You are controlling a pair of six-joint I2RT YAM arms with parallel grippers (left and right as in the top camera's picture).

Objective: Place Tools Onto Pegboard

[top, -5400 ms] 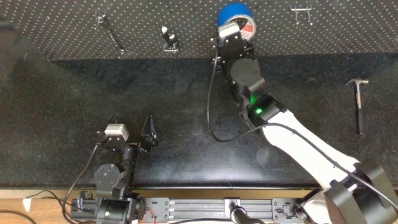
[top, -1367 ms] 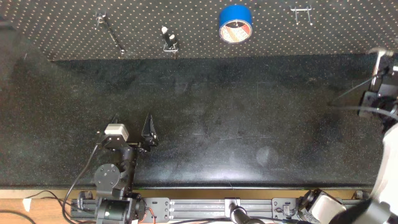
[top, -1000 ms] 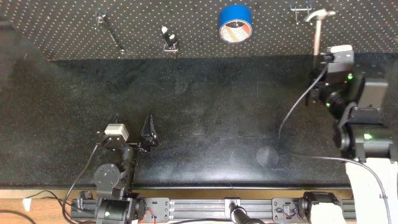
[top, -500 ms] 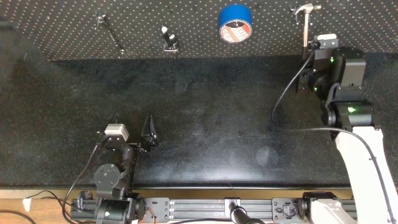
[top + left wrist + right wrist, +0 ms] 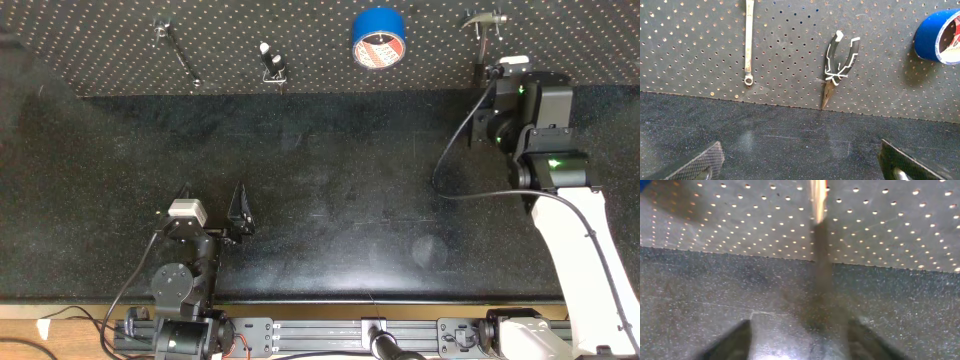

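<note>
Hammer [image 5: 486, 38] with a silvery metal head and a slim dark handle stands upright against the dark perforated pegboard [image 5: 300, 40]. Its head is up near the board's top edge, to the right of the other hung tools, and its handle points down toward the tabletop. My right gripper [image 5: 799, 327] is open around the lower end of that handle, one finger on each side. From my right wrist the hammer runs straight up from between the fingers across the rows of holes, too blurred for me to make out any marking on it. My left gripper [image 5: 800, 152] is spread wide and holds nothing; it sits low over the black speckled tabletop [image 5: 330, 180], well apart from the pegboard and facing it. On the board hang a long silver wrench [image 5: 748, 40] with its ring end down, black pliers with white-edged handles [image 5: 839, 62] nose down beside it, and a blue roll of tape [image 5: 379, 37] further right. The roll has a white and red printed label inside its core, but the lettering is too small for me to read
</note>
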